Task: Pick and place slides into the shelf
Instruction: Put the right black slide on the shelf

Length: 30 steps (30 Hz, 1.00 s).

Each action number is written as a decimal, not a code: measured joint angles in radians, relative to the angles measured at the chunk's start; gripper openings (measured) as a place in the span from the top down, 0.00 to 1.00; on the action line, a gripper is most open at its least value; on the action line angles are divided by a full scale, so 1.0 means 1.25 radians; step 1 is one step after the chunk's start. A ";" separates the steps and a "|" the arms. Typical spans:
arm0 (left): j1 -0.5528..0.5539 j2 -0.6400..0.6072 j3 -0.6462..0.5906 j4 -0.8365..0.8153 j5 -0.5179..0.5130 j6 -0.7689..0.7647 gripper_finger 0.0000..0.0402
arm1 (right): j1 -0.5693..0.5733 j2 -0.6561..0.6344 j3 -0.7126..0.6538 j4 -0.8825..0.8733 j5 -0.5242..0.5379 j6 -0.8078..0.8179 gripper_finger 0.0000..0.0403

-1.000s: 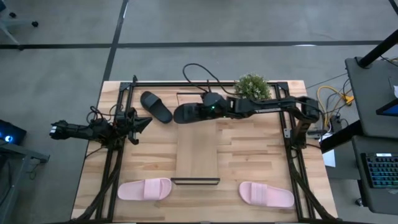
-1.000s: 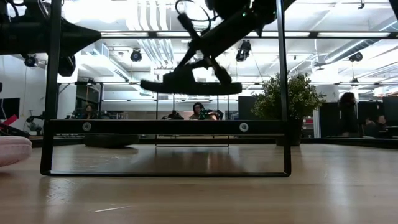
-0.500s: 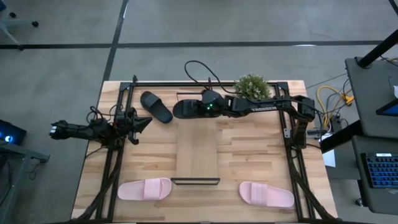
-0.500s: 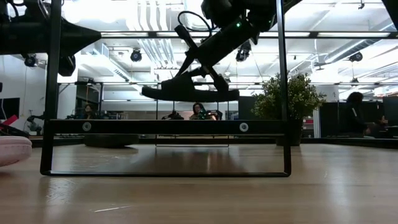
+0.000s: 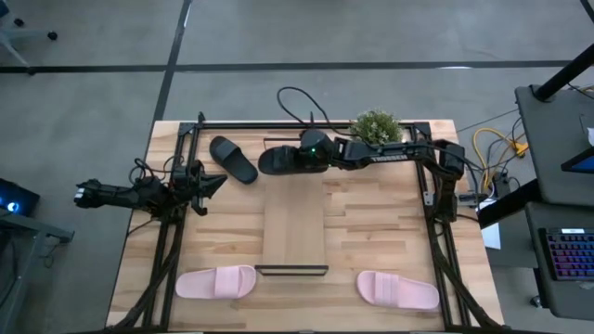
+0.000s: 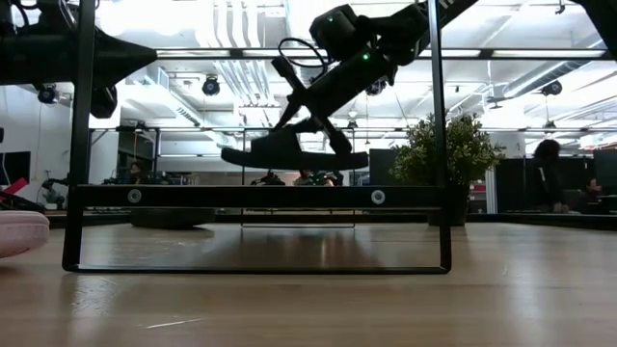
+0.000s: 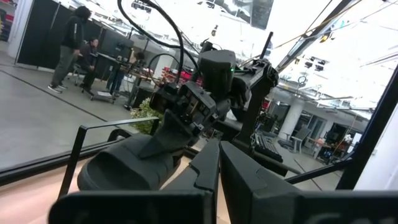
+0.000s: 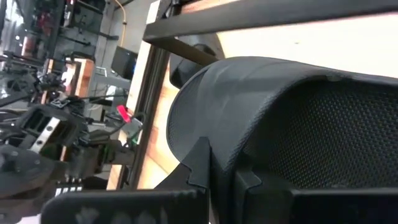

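Right claw (image 5: 299,160) is pinching a black slide (image 5: 278,161) by its strap, holding it in the air above the far end of the shelf (image 5: 294,218). In the low view the slide (image 6: 294,154) hangs level over the shelf's black end frame (image 6: 258,197). Just beyond the claw's tip, a 2nd black slide (image 5: 233,159) lies on the table (image 5: 371,223). 2 pink slides (image 5: 216,281) (image 5: 397,289) sit well away at the near edge. Left claw (image 5: 206,183) waits at the table's left side, fingers pressed together.
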 joint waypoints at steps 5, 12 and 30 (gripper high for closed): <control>0.000 0.001 0.000 0.001 0.000 0.000 1.00 | -0.017 0.016 -0.002 -0.001 -0.013 0.018 0.97; 0.000 0.000 0.000 0.002 0.000 0.000 1.00 | -0.026 0.061 0.025 0.039 -0.071 0.027 0.97; 0.000 0.001 0.001 0.002 0.000 0.000 1.00 | -0.034 0.064 0.045 -0.019 -0.126 0.000 0.97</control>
